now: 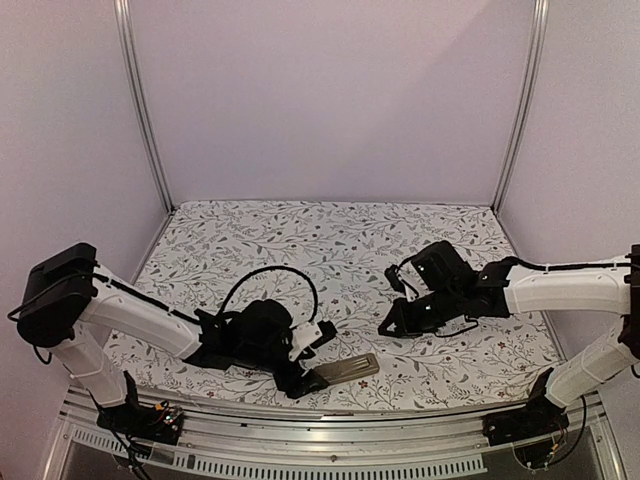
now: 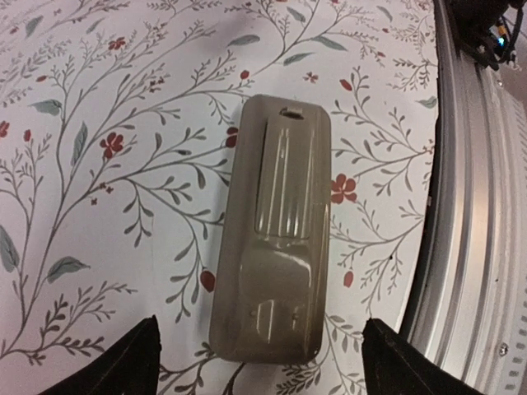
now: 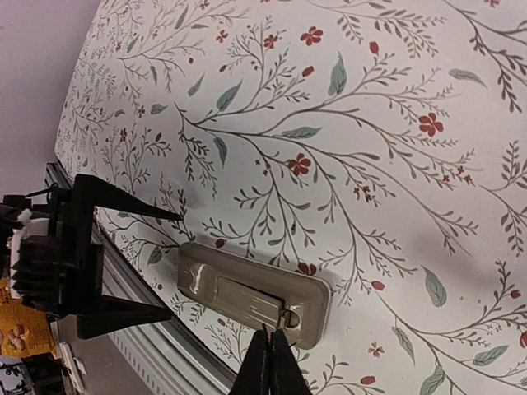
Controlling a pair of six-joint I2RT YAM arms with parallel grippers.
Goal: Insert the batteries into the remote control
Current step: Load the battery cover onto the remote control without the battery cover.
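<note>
One slim rounded remote control (image 2: 272,239) (ribbed tan-grey back up), floral cloth (image 2: 123,164)

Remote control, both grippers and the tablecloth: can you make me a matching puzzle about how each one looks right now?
Things:
1. remote control
2. left gripper
3. right gripper
4. tablecloth

Descriptions:
A. fingers pressed together
B. printed with leaves and red flowers
C. tan-grey, lying back side up
D. fingers spread wide apart

Pairs: 1-C, 2-D, 3-A, 4-B
</note>
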